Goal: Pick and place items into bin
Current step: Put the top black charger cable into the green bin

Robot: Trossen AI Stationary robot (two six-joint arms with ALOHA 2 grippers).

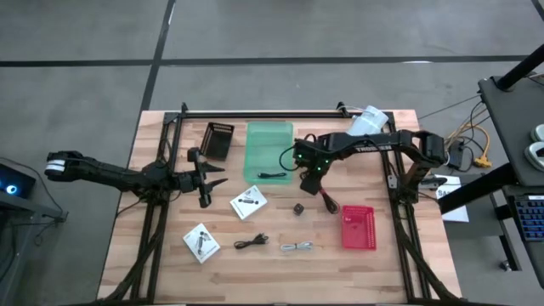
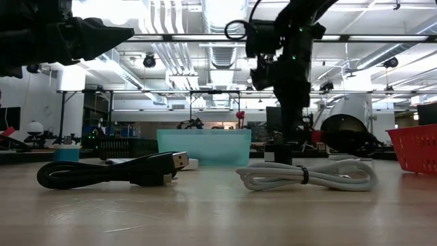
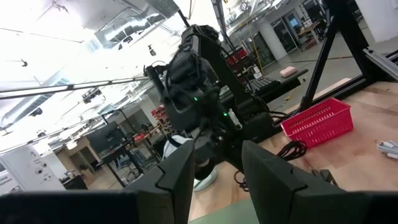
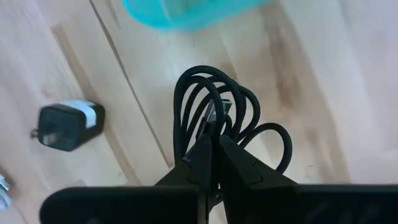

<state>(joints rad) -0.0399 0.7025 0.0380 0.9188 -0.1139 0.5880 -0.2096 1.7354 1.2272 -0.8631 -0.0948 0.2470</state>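
Note:
My right gripper [image 4: 213, 144] points down just right of the teal bin [image 1: 269, 144] and is shut on a thin black coiled cable [image 4: 208, 102]. A second black cable [image 1: 272, 177] lies at the bin's near end. On the wood lie a tiny dark cube [image 1: 299, 207], two white square packets [image 1: 248, 202] [image 1: 201, 242], a black cable [image 1: 251, 243] and a pale grey cable [image 1: 297, 246]. My left gripper [image 1: 212, 180] hovers open at the table's left, nothing between its fingers [image 3: 177, 171]. My right gripper pinches the coil's bundled strands at one end [image 4: 214, 127] between its two fingertips, coming from above and pointing down. The loops [image 4: 199, 81] fan out beyond the fingertips over bare wood, short of the bin's wall. I cannot tell whether the coil is clear of the table.
A red basket [image 1: 358, 227] stands near right and a black basket [image 1: 218, 140] far left of the bin. A white object [image 1: 367, 121] lies at the far right corner. Dark frame rails [image 1: 255, 113] run along the table's far edge and both sides.

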